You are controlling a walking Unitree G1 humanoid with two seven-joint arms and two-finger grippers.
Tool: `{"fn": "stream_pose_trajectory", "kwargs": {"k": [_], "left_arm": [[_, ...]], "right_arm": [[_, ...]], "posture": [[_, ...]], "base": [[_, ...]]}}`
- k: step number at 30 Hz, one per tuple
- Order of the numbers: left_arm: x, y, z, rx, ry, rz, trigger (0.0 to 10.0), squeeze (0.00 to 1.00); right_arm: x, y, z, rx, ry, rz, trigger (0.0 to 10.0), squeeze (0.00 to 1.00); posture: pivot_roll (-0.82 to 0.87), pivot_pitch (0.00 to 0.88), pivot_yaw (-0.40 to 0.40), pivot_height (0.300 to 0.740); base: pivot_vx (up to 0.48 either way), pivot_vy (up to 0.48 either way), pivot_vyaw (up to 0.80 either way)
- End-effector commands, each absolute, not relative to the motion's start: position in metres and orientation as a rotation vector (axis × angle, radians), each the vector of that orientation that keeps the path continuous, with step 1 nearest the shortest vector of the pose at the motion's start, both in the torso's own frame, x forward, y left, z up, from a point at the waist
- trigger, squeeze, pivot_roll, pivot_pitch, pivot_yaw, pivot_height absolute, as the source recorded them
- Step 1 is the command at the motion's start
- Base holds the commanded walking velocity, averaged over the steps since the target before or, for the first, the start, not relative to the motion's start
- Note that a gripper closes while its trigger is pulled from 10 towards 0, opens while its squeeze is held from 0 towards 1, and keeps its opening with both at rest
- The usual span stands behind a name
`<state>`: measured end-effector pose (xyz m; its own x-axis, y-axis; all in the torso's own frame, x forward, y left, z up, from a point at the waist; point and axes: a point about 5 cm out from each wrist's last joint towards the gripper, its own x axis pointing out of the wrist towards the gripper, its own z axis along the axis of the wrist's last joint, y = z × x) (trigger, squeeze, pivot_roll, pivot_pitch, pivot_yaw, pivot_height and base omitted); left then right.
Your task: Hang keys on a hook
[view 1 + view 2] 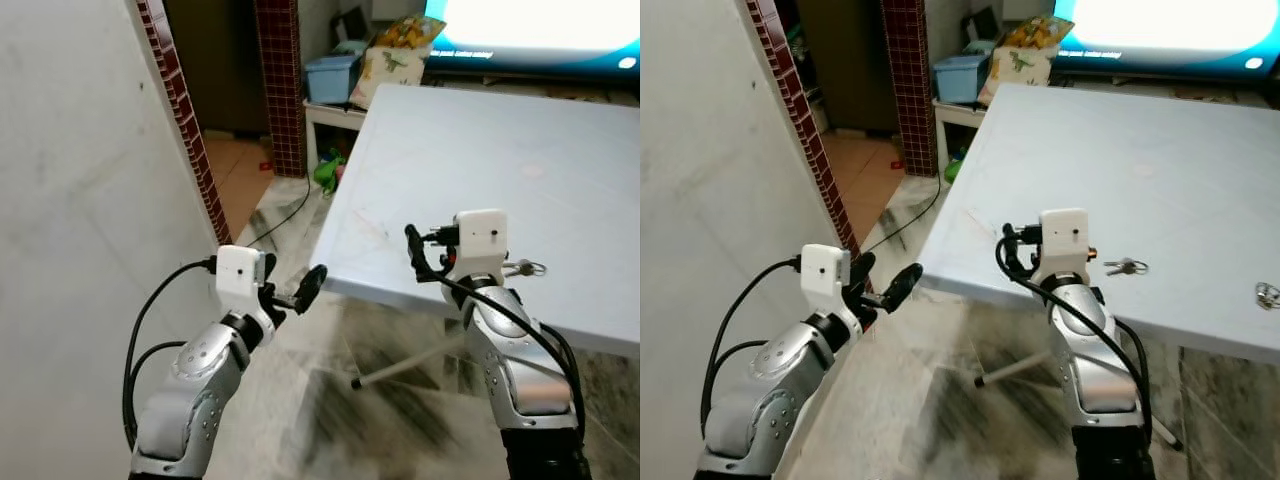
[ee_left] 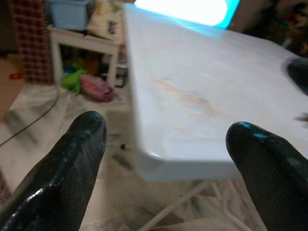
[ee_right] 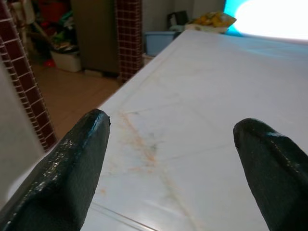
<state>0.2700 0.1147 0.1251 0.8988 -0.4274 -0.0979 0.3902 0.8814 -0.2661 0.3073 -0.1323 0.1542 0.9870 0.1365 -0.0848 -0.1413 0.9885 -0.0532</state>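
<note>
Left gripper (image 2: 163,159) spread wide, empty, just off the near corner of the white table (image 1: 520,130). Right gripper (image 3: 173,163) likewise wide apart over the table's near edge, holding nothing. Keys (image 1: 1125,266) flat on the tabletop just beside the right wrist, untouched.

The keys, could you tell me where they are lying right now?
The keys lie on the white table near its front edge, just right of the right gripper's wrist camera, in the right eye view.
</note>
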Motion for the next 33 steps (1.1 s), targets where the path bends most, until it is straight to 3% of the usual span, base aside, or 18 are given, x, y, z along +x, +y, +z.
{"fn": "stream_pose_trajectory", "kwargs": {"k": [1, 18, 33], "left_arm": [[0.27, 0.107, 0.128, -0.256, 0.153, -0.452, 10.0, 0.0], [0.269, 0.101, 0.128, -0.209, 0.159, -0.457, 10.0, 0.0], [0.269, 0.101, 0.126, -0.204, 0.163, -0.465, 10.0, 0.0]], "right_arm": [[0.308, -0.141, 0.158, -0.068, 0.073, 0.111, 10.0, 0.0], [0.311, -0.136, 0.159, -0.071, 0.077, 0.127, 10.0, 0.0], [0.311, -0.147, 0.149, -0.146, 0.138, 0.058, 10.0, 0.0]], "posture": [[-0.03, 0.058, 0.048, 0.74], [-0.04, 0.066, 0.045, 0.74], [-0.04, 0.064, 0.048, 0.74]], "base": [[0.0, 0.0, 0.0], [0.0, 0.0, 0.0], [0.0, -0.474, 0.0]]}}
